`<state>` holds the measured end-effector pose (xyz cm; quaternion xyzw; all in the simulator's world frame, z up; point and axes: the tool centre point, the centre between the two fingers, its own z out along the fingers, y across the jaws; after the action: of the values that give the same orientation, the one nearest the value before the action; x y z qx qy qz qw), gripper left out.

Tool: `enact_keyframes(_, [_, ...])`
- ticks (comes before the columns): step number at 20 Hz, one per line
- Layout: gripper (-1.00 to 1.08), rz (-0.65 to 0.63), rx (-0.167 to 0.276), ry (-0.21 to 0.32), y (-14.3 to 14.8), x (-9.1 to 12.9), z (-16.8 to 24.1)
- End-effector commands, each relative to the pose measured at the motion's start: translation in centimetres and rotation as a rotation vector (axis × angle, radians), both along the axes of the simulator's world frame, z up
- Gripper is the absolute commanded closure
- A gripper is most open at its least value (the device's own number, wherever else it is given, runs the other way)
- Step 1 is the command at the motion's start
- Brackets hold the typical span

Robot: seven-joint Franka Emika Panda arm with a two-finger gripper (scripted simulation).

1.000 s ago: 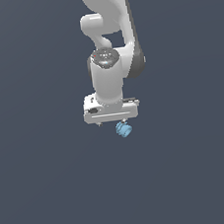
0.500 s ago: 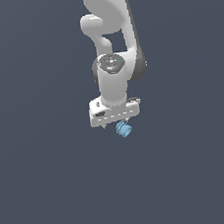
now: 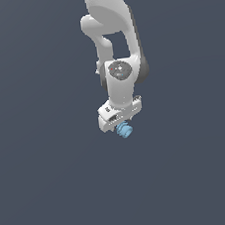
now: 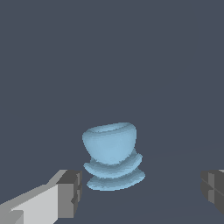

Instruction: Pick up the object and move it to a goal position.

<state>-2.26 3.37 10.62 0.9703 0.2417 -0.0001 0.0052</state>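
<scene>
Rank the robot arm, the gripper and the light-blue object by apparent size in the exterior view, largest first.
1. Robot arm: by far the largest.
2. Gripper: the white crossbar at the arm's end, clearly smaller.
3. Light-blue object: smallest, partly hidden under the gripper, so only part of it shows.

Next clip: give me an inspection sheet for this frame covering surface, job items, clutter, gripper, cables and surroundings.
Surface: plain dark grey-blue ground, no markings.
Job's things: one light-blue ridged object, bowl-like top over stacked ridges, sitting between the fingers; no goal marker seen.
Clutter: nothing seen.
Gripper: white gripper directly over the object, open; both dark pads stand clear of it with gaps either side.
Cables: nothing seen.
Surroundings: only the white arm; uniform backdrop.
</scene>
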Motion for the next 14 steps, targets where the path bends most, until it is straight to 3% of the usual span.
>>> enact_keyframes(1, [-0.92, 0.058, 0.003, 0.001, 0.5, -0.4, -0.6])
enact_keyframes(14, [-0.92, 0.158, 0.01, 0.003, 1.4, -1.1, -1.7])
